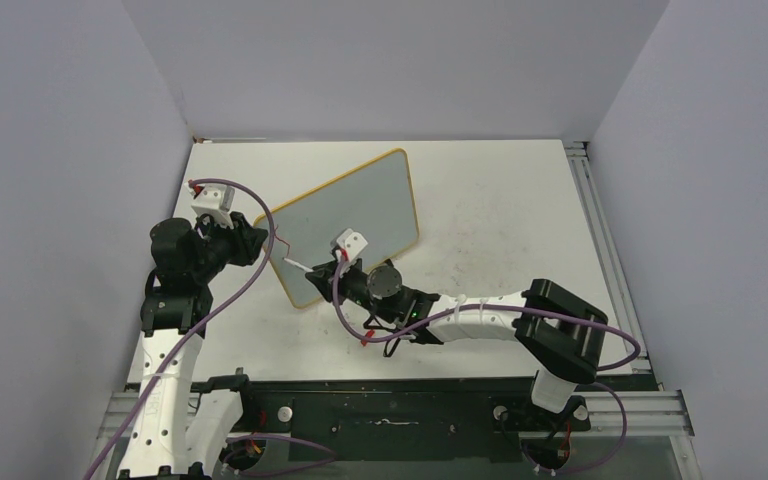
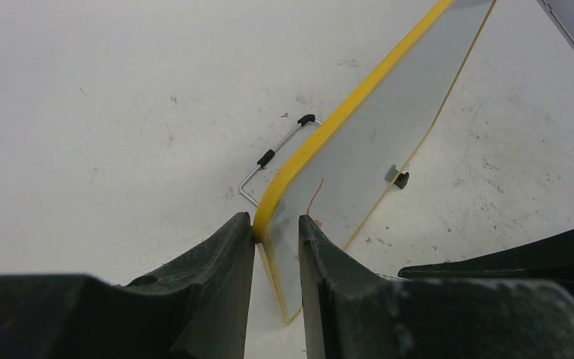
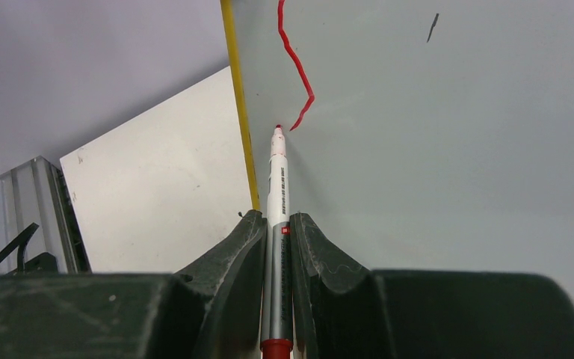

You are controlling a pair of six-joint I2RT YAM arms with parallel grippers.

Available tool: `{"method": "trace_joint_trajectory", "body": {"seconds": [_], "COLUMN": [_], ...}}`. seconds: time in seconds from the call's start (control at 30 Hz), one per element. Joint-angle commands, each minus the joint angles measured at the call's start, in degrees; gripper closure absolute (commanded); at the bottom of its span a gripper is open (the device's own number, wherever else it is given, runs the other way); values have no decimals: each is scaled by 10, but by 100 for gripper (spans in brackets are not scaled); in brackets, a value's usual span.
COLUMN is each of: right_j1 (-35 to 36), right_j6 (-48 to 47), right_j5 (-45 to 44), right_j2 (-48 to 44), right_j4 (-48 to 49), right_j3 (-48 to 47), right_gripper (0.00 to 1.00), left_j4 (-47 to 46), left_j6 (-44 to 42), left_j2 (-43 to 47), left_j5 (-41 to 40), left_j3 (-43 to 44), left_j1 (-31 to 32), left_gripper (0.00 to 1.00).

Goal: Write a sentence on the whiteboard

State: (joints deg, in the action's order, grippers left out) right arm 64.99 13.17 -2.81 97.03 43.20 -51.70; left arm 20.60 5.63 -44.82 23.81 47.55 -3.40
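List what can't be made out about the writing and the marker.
- Right wrist: the stroke runs off the top edge; whether the marker tip touches the board is unclear.
- Top view: the stroke is too small to see; the right gripper covers that corner.
- Left wrist: the left gripper hides the board's near corner.

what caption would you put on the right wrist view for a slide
Right fingers pinch a marker, its tip beside the end of a red zigzag stroke on the whiteboard.
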Motion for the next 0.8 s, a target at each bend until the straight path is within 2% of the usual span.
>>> {"method": "trace_joint_trajectory", "body": {"seconds": [0.0, 0.47, 0.77], "right_j1": [7, 14, -4], "right_j6": [-8, -23, -32], "right_j5": [5, -10, -16], "right_j2": [-2, -94, -86], "right_j4": [20, -3, -8], "right_j3": [-21, 4, 4], "right_gripper": [95, 95, 95], "left_j4": [-10, -7, -6], "left_j6": [-2, -2, -3], "left_j2": [7, 6, 3], "left_j5": [9, 4, 6], "left_j3": [4, 4, 3], "left_j1": [5, 3, 1], "left_gripper": [74, 74, 74]}}
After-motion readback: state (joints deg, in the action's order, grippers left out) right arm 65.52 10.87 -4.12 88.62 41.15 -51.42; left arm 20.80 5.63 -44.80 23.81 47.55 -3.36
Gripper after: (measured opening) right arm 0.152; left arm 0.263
